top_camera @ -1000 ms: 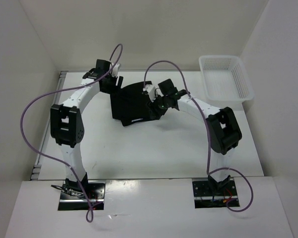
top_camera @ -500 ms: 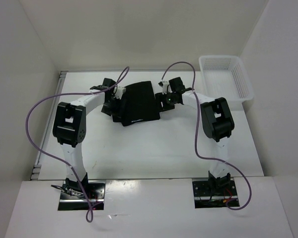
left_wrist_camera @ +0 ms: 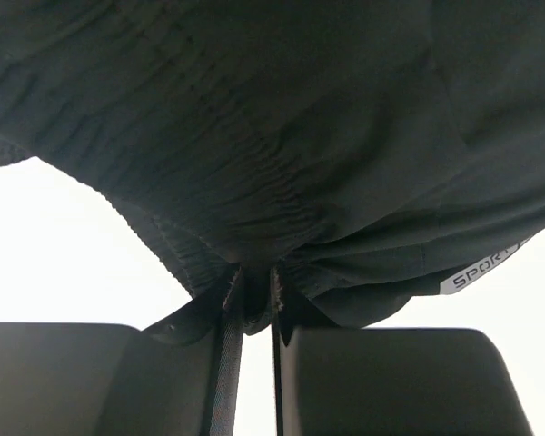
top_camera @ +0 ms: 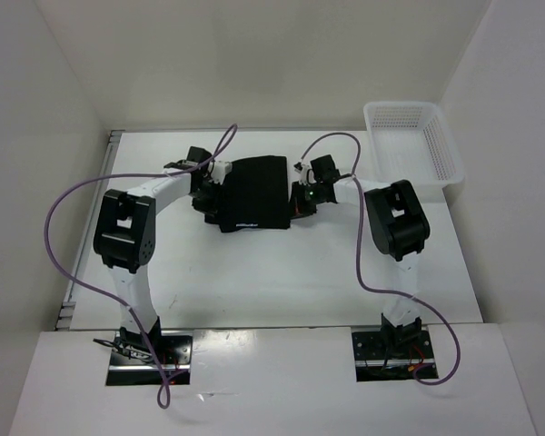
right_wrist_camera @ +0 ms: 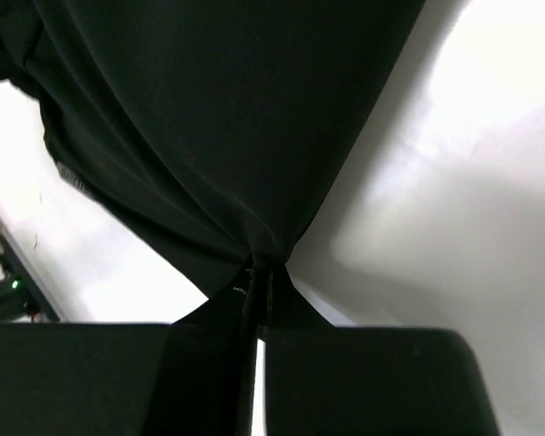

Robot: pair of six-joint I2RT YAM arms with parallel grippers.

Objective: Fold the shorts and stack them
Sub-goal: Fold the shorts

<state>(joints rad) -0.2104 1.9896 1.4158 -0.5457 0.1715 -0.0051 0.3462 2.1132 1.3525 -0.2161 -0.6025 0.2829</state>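
Note:
The black shorts [top_camera: 254, 193] lie as a folded dark block on the white table, between the two arms at the back middle. My left gripper [top_camera: 211, 194] is at their left edge, shut on the gathered waistband fabric [left_wrist_camera: 254, 300]; a pale logo tag [left_wrist_camera: 481, 270] shows at the right in the left wrist view. My right gripper [top_camera: 295, 200] is at their right edge, shut on a pinched fold of the shorts [right_wrist_camera: 263, 263], which fan out above its fingers.
A white mesh basket [top_camera: 414, 143] stands at the back right of the table. White walls close in the left, back and right sides. Purple cables [top_camera: 73, 227] loop over both arms.
Both arms came down onto the shorts' side edges. Both grippers went from open to shut on the fabric. The shorts now lie flatter and squarer.

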